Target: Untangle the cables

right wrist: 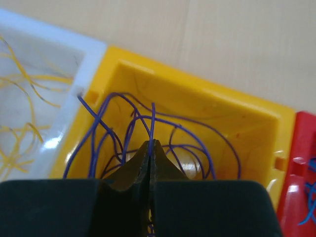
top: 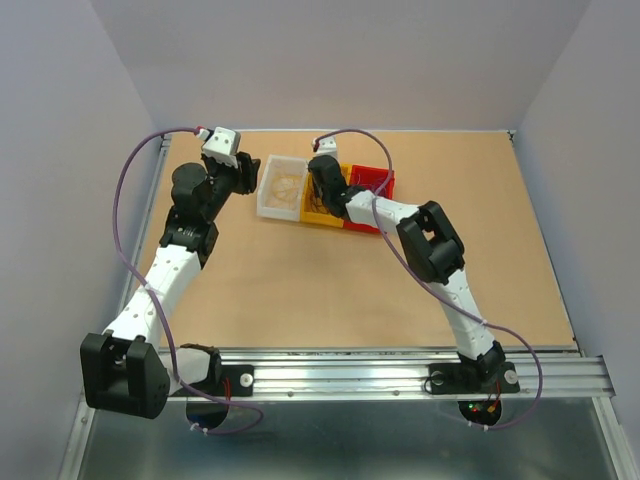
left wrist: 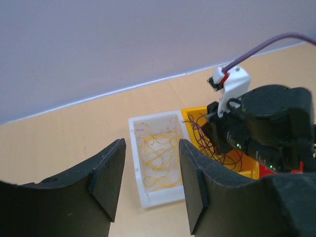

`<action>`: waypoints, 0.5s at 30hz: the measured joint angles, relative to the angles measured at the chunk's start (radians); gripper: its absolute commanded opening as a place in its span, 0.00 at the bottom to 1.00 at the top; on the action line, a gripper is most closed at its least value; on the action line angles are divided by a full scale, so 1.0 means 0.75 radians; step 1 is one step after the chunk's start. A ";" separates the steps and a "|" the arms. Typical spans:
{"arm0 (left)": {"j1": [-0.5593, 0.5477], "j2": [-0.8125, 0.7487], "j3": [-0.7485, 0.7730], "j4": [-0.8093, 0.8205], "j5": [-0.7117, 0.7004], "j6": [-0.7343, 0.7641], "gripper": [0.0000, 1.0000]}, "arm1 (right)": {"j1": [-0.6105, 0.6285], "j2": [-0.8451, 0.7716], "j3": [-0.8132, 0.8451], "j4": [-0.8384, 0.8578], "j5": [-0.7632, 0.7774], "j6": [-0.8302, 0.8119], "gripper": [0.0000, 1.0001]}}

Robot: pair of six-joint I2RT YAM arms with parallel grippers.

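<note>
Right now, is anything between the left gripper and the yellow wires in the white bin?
Nothing visible. The open left gripper has a clear line to the yellow wires; the right gripper is aside, over the yellow bin.

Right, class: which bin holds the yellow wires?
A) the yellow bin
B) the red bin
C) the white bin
C: the yellow wires lie loose in the white bin, while the yellow bin beside it holds purple wires.
</note>
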 measured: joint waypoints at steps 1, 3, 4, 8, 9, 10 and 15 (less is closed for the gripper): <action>0.000 0.000 0.000 0.001 0.003 0.000 0.58 | 0.000 0.027 0.000 -0.027 -0.019 0.017 0.00; 0.000 0.000 0.000 0.001 0.008 0.001 0.58 | 0.001 0.053 0.000 -0.063 -0.043 0.036 0.01; 0.000 0.000 0.000 0.001 0.010 0.001 0.58 | 0.001 0.060 0.000 -0.086 -0.051 0.047 0.01; 0.000 0.000 0.000 0.001 0.020 0.001 0.58 | 0.001 0.062 0.000 -0.116 -0.062 0.080 0.04; 0.000 0.001 0.000 0.001 0.024 0.001 0.58 | 0.001 0.062 0.000 -0.118 -0.060 0.089 0.06; 0.000 0.001 0.000 0.001 0.028 0.001 0.58 | 0.001 0.062 0.000 -0.119 -0.056 0.098 0.08; 0.000 0.001 0.000 0.001 0.035 0.002 0.59 | 0.001 0.059 -0.001 -0.124 -0.032 0.126 0.15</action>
